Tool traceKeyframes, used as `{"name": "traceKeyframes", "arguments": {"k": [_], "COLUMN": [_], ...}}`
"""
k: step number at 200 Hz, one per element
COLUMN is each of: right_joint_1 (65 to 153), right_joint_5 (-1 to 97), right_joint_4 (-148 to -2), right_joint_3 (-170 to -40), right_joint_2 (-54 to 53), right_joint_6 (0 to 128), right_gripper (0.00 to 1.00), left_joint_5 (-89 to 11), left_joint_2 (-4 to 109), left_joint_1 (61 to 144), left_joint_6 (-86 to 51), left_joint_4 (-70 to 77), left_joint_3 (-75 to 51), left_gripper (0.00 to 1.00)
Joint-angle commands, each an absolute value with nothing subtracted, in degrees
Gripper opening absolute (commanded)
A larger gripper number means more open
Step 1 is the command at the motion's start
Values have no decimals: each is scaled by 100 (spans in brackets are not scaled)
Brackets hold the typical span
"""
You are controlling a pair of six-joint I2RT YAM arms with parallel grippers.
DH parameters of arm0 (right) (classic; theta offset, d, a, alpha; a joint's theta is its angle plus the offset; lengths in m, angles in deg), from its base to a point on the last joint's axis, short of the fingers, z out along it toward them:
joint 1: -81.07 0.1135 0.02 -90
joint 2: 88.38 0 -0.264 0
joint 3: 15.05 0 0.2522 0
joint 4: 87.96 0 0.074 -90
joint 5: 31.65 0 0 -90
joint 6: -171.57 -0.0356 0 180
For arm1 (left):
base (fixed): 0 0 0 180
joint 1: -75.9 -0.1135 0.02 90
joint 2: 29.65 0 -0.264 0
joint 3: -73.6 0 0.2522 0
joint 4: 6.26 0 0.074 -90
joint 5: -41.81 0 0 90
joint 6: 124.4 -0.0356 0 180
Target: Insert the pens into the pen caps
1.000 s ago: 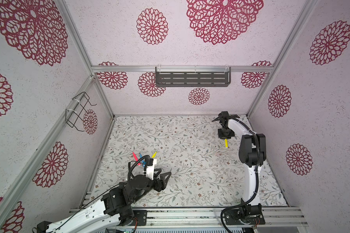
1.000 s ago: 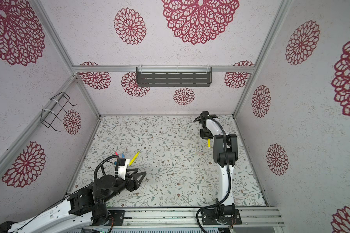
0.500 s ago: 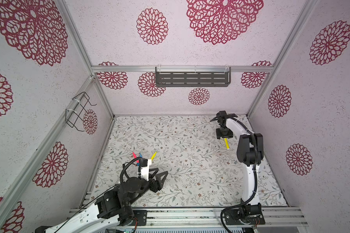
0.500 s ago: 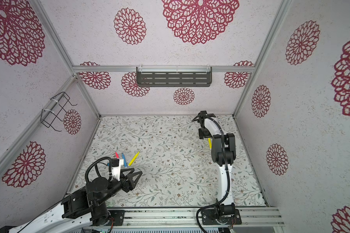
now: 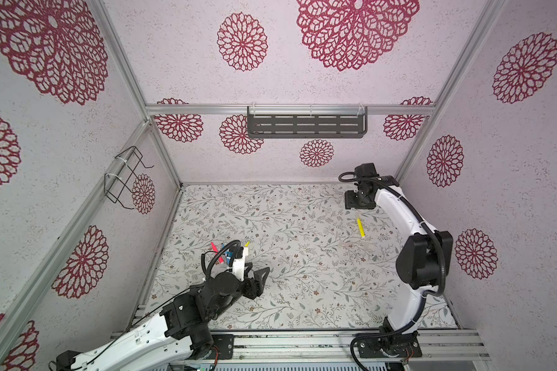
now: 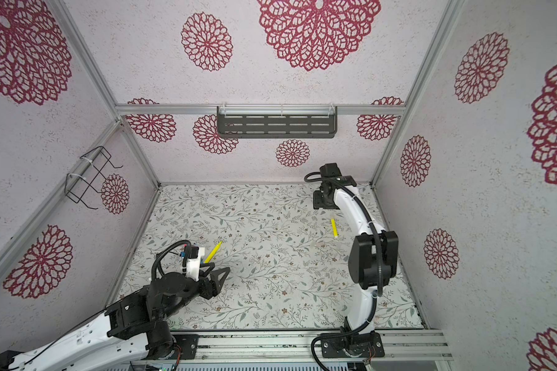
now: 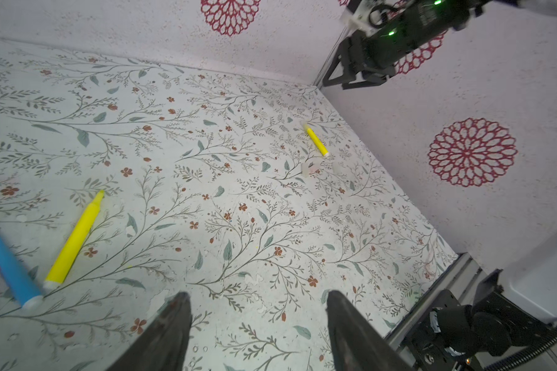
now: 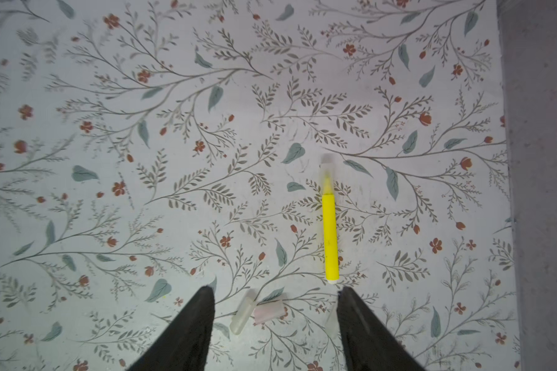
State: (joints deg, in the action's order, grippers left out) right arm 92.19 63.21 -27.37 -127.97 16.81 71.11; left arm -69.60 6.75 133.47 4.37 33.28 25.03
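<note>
My right gripper [image 8: 275,289] is open above the table near the back right corner [image 5: 359,204]. A yellow pen [image 8: 330,237] lies free in front of it, a clear cap [image 8: 327,163] over its tip. Loose clear pen caps [image 8: 242,316] [image 8: 269,311] lie on the table between the right fingers. My left gripper [image 7: 258,295] is open and empty at the front left [image 5: 258,273]. Beside it lie a second yellow pen [image 7: 74,237], a blue pen [image 7: 7,260] and a pink-red pen [image 5: 213,247], partly hidden by the left arm in both top views.
Patterned walls close in the floral table [image 5: 303,257] on three sides. A dark shelf [image 5: 306,125] hangs on the back wall and a wire rack [image 5: 126,176] on the left wall. A metal rail [image 5: 303,340] runs along the front edge.
My right gripper has opened and let go of the yellow pen, which now lies on the table, and has drawn back a little toward the wall. The left arm has shifted slightly.
</note>
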Motion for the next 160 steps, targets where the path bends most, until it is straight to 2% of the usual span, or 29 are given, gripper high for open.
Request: {"name": "traceKeyframes", "arguments": {"k": [1,53,125,160], "right_joint_1": [9247,9514,10120,10251], "right_joint_5": [5788,5503,5027,4683], "right_joint_4": [-3243,-3766,-4230,-4527], "right_joint_3": [-12096,-10887,-10113,-9722], "right_joint_2": [1185,486,-97,-538], "right_joint_6": [6803,6752,6583,6418], "right_gripper": [64,64,62,62], "left_joint_5": [-6697,-5689,-5195,-5019], "left_joint_2": [1176,1699,2842,3497], "left_joint_1": [12762,11206,9888,9596], "left_joint_6": [475,607,337,244], "left_joint_4": [3734,3555,3092,2709], "left_joint_3": [2278,2330,2354,2262], "left_gripper": [69,69,69,69]}}
